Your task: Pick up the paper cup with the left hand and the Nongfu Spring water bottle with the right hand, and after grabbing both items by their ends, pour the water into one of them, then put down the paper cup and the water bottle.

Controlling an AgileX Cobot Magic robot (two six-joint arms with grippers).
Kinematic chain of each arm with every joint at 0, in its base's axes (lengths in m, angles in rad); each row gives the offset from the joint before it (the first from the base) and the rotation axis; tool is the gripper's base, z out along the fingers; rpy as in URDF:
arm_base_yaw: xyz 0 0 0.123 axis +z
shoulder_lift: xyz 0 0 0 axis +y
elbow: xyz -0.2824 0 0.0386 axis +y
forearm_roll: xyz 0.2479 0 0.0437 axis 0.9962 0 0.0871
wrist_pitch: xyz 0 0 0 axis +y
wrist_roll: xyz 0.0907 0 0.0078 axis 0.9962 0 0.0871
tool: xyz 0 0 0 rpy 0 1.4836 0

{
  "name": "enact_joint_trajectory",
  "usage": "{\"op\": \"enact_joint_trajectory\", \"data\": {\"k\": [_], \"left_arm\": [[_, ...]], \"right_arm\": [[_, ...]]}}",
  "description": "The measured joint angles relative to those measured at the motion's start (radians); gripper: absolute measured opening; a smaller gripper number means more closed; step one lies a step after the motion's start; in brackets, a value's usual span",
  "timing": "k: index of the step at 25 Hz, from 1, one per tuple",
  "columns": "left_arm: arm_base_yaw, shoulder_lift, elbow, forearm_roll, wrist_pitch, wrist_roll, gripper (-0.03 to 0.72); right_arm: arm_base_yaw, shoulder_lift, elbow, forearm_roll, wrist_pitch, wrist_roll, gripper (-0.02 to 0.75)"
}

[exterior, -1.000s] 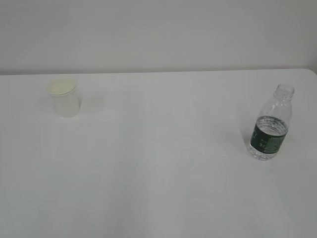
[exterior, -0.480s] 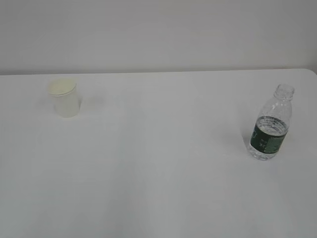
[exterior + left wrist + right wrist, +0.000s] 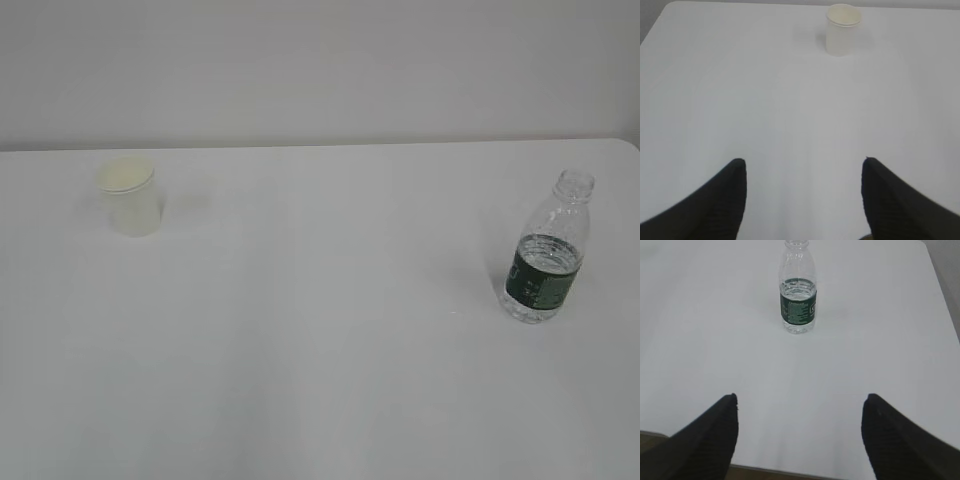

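Note:
The white paper cup point(image 3: 130, 195) stands upright at the table's back left, with a pale cream inside; it also shows at the top of the left wrist view as the cup point(image 3: 842, 29). The clear Nongfu Spring water bottle point(image 3: 545, 248), green-labelled and capless, stands upright at the right, part full of water; the right wrist view has the bottle point(image 3: 798, 287) ahead. My left gripper point(image 3: 804, 162) is open, far short of the cup, nothing between its fingers. My right gripper point(image 3: 800, 397) is open too, well short of the bottle. Neither arm appears in the exterior view.
The white table point(image 3: 320, 330) ends at a wall behind. Its near edge point(image 3: 790, 471) lies under my right gripper, and its right edge point(image 3: 940, 285) runs past the bottle. The table's left back corner point(image 3: 665, 10) shows in the left wrist view.

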Motion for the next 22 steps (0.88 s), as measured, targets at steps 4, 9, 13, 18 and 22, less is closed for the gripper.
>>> {"op": "enact_joint_trajectory", "data": {"k": [4,9,13,18,22], "left_arm": [[0.0,0.0,0.0,0.0,0.0,0.0,0.52],[0.0,0.0,0.0,0.0,0.0,0.0,0.52],[0.0,0.0,0.0,0.0,0.0,0.0,0.52],[0.0,0.0,-0.005,-0.003,-0.02,0.0,0.519],[0.0,0.002,-0.019,-0.008,-0.039,0.0,0.515]], "right_arm": [[0.0,0.0,0.0,0.0,0.0,0.0,0.574],[0.0,0.0,0.0,0.0,0.0,0.0,0.574],[0.0,0.0,0.0,0.0,-0.002,0.0,0.573],[0.0,0.0,-0.009,-0.004,-0.002,0.0,0.573],[0.0,0.0,-0.061,-0.014,-0.007,0.0,0.573]]}}
